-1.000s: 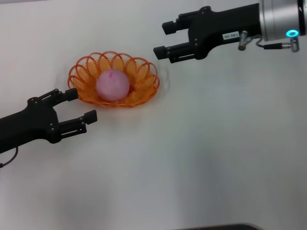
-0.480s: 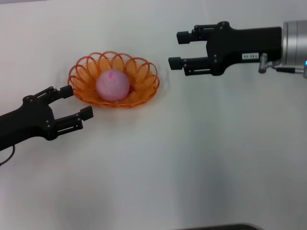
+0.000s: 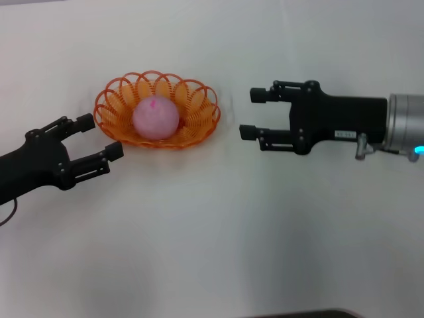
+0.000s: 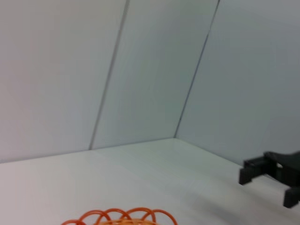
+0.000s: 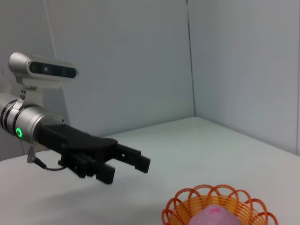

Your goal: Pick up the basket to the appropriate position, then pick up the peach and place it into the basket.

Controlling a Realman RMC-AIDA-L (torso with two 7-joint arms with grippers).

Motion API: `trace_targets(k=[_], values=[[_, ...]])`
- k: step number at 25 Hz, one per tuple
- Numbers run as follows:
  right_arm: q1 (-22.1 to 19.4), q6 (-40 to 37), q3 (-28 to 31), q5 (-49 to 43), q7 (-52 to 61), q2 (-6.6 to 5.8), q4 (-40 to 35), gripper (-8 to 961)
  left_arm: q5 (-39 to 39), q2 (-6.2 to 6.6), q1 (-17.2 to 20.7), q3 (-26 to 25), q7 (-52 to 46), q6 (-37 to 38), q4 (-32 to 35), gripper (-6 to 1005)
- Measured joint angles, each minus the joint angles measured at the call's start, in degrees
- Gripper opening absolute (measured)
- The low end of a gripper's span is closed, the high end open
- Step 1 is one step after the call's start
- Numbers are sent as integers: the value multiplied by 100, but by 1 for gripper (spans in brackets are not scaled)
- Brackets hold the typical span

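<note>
The orange openwork basket [image 3: 192,126] sits on the white table at the upper left of centre in the head view. The pale pink peach [image 3: 156,118] lies inside it. My left gripper [image 3: 99,136] is open and empty, just left of the basket's front rim. My right gripper [image 3: 254,112] is open and empty, right of the basket and apart from it. The right wrist view shows the basket [image 5: 190,207] with the peach [image 5: 214,217] in it and my left gripper [image 5: 129,164] beyond. The left wrist view shows the basket's rim [image 4: 123,216] and my right gripper [image 4: 267,178] far off.
The white table [image 3: 232,225] spreads around the basket. Pale walls [image 4: 154,70] stand behind the table in the wrist views. A dark edge [image 3: 298,313] shows at the bottom of the head view.
My right gripper has moved down and to the right, away from the basket's far rim. My left gripper has drawn back slightly to the left. Basket and peach have not moved.
</note>
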Motion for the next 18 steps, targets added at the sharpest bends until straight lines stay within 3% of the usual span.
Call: trace_targets(k=[9,18], values=[[-216,13,547,187,-1149,-1,914,734,0,-12,78,-160,318,-232,-136,877],[-220,47,706,210,-1311,-1,1107,734,3,-16,137,-554,1036,-357,-520,877]])
